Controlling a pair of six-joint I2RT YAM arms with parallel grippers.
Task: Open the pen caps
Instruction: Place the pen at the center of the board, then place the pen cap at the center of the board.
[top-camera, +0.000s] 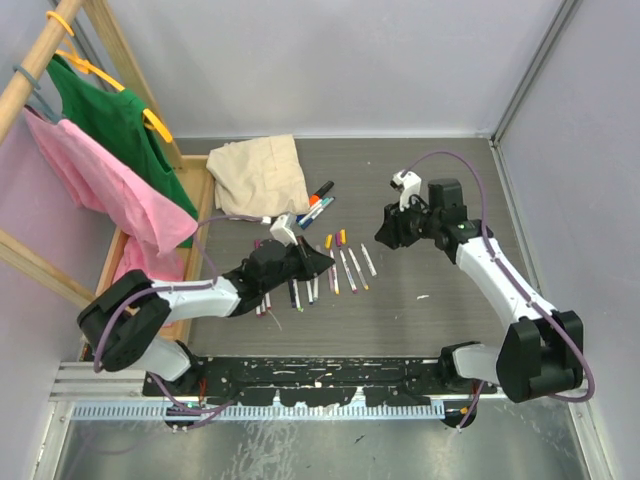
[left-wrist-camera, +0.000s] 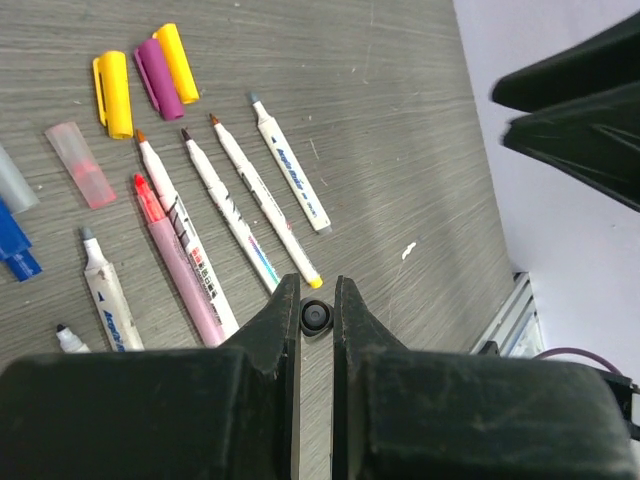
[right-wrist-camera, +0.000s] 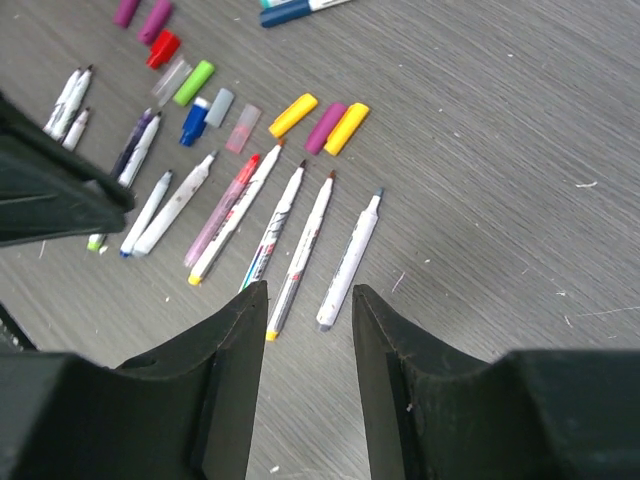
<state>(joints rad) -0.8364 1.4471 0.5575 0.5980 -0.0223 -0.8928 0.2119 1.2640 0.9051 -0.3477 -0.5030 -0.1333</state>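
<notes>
This is a robotics lab work cell, not a home or shop. Plain grey partition panels (top-camera: 330, 60) box in a grey wood-grain tabletop (top-camera: 440, 190) at the far side and on the right. Along the near edge runs an aluminium rail (top-camera: 260, 385), on which the left arm (top-camera: 200, 295) and right arm (top-camera: 490, 265) are bolted, with purple cables (top-camera: 483, 195) looping over them. The objects look like staged props. A wooden clothes rack (top-camera: 40, 50) at the left holds a green garment (top-camera: 120, 125) and a pink garment (top-camera: 100, 190). A folded beige cloth (top-camera: 258, 172) lies further in, and marker pens (top-camera: 350, 268) and loose pen caps (right-wrist-camera: 292, 114) are laid in rows.
</notes>
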